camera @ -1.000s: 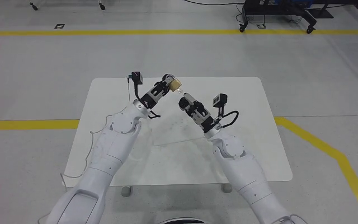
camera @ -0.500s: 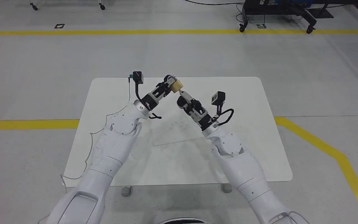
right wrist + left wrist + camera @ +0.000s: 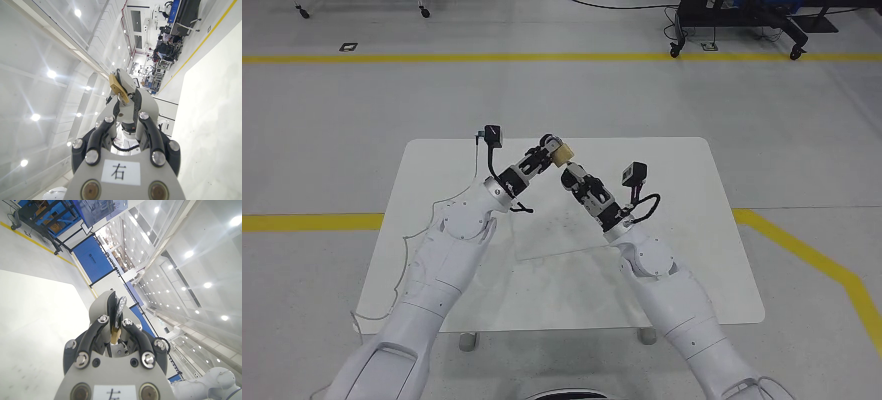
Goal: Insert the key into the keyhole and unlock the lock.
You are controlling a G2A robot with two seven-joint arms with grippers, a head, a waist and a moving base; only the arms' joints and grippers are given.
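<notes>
1. A white table [image 3: 682, 250] stands on a pale workshop floor [image 3: 542, 90] marked with yellow lines, and both arms meet above the table's far middle.
2. On the left, the left gripper [image 3: 548, 153] is clamped on the brass lock [image 3: 117, 87], holding it in the air with its keyhole face turned toward the other arm.
3. Just right of it, the key [image 3: 121, 100] meets that face at the keyhole; we cannot tell how deep it sits.
4. Rightmost, the right gripper [image 3: 568, 174] has its jaws still closing on the key's head (not yet gripping it).
5. We judge the lock small, dense and rigid, with smooth sides that could slip, so it is best squeezed across its body. The key looks light, thin and stiff; we would pinch its flat head firmly so it cannot swivel when turned.
</notes>
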